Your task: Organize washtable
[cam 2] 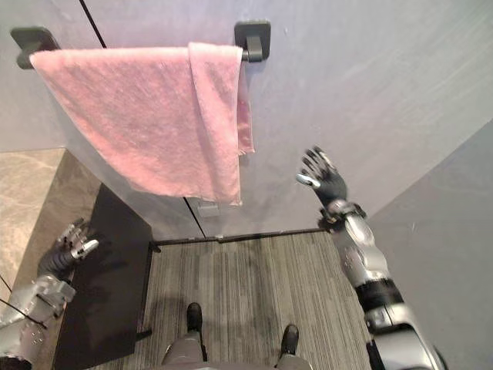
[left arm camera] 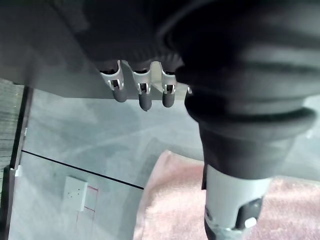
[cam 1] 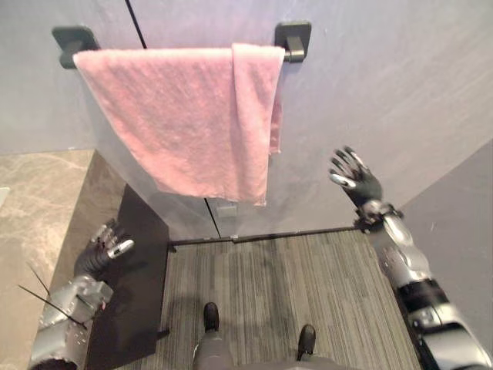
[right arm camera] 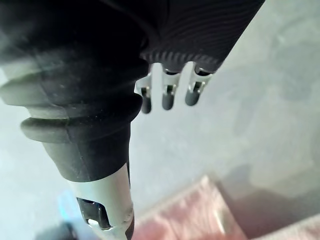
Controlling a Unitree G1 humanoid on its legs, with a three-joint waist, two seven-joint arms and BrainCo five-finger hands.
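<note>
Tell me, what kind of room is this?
Probably a bathroom or washroom: a pink towel hangs over a wall rail, and a marble-look counter sits at the left.

The 2 eye views look steeply down from the head at the grey wall (cam 1: 400, 85) and striped floor (cam 1: 269, 285), from spots slightly apart. The pink towel (cam 1: 185, 116) sits at 11 o'clock in the left one and nearer 10 o'clock in the right. Each wrist view looks very closely along its own hand, the left hand (left arm camera: 144, 100) or right hand (right arm camera: 167, 97). Both face that wall, with the towel around 5 o'clock.
</note>
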